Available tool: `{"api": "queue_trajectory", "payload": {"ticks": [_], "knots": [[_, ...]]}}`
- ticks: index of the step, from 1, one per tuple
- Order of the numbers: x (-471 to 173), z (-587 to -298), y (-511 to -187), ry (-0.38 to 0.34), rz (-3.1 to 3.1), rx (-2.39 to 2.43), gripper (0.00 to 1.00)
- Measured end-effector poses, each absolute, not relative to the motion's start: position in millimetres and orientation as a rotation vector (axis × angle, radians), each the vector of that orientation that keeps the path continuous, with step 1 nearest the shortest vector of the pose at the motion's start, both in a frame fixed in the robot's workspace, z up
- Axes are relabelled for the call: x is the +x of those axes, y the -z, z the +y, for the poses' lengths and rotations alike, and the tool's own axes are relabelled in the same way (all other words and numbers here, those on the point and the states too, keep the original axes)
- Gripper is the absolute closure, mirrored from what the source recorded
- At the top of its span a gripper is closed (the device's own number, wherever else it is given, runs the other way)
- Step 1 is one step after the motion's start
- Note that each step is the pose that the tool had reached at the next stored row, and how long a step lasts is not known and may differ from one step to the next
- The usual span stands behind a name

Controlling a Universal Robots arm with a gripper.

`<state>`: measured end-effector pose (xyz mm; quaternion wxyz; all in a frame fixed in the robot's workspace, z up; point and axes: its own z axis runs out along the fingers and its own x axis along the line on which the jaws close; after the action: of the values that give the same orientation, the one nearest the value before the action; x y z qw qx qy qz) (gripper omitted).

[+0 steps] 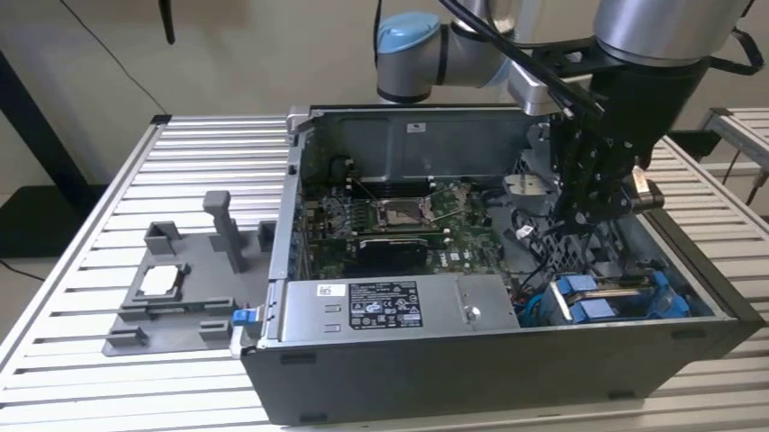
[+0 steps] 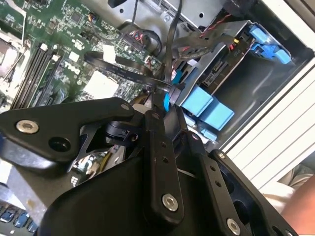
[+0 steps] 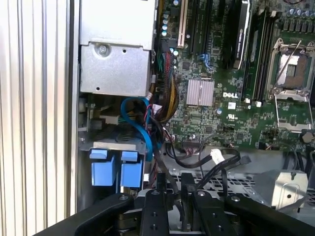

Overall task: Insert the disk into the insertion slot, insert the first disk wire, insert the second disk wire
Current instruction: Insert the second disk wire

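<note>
Case (image 1: 505, 360) lies open side up on the slatted table (image 1: 204, 153), which lets the arm reach straight down into it. Inside, the board (image 1: 409, 220) fills the middle and a silver box (image 1: 384, 306) sits along the near wall. The slot (image 2: 229, 34) takes the corner at the exterior view's lower right. The disk (image 1: 597, 310) is already seated in that slot, its blue tabs facing out, probably so they can be pinched. The gripper (image 3: 173, 181) hangs at about the height of the case's top rim, just beside the slot. Near it are a blue wire (image 3: 146, 137) looping towards the disk and a loose black wire (image 3: 216, 156) with a white label. The jaws are part open. At the exterior view's left, a grey fixture (image 1: 168, 310) holds a small chip (image 1: 162, 281).
</note>
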<state>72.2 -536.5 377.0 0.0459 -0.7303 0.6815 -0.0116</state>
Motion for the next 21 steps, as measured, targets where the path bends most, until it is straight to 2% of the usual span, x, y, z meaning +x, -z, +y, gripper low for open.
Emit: {"api": "queue_trajectory", "payload": {"ticks": [21], "knots": [[68.6,-537.5,-373.7,0.109,2.038,-2.239,0.75]]}}
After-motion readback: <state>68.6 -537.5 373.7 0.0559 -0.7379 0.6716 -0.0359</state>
